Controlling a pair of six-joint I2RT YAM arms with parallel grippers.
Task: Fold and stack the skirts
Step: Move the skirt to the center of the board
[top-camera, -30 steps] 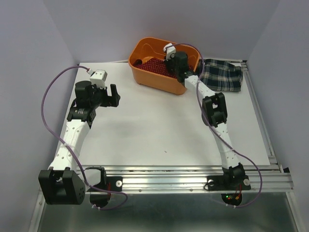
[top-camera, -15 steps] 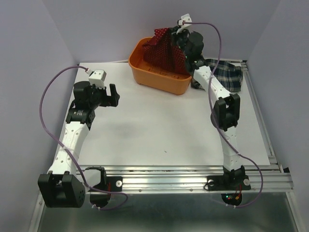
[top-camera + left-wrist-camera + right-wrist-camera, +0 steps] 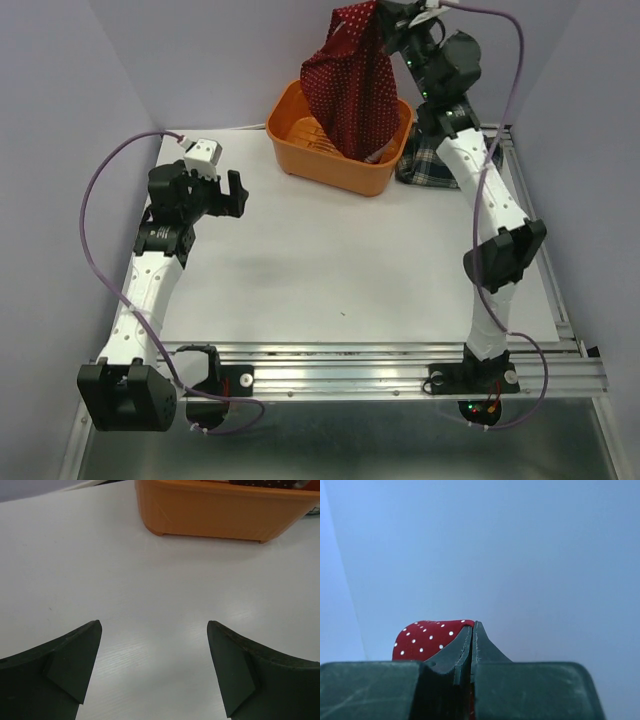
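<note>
My right gripper [image 3: 388, 14] is raised high above the orange bin [image 3: 300, 158] and is shut on the dark red dotted skirt [image 3: 350, 85], which hangs down with its lower end still inside the bin. In the right wrist view the jaws are pressed together [image 3: 473, 630] with a fold of the red skirt [image 3: 422, 639] bulging on their left. The plaid skirt [image 3: 440, 168] lies crumpled on the table right of the bin, partly hidden by the right arm. My left gripper [image 3: 235, 193] is open and empty, well above the table's left side; it also shows in the left wrist view [image 3: 154, 630].
The orange bin stands at the table's back centre and shows in the left wrist view [image 3: 220, 515] ahead of the left fingers. Purple-grey walls close in the back and both sides. A metal rail [image 3: 400, 365] runs along the near edge.
My right gripper has risen from inside the bin to high above it, pulling the red skirt up and out. The left arm has barely moved.
</note>
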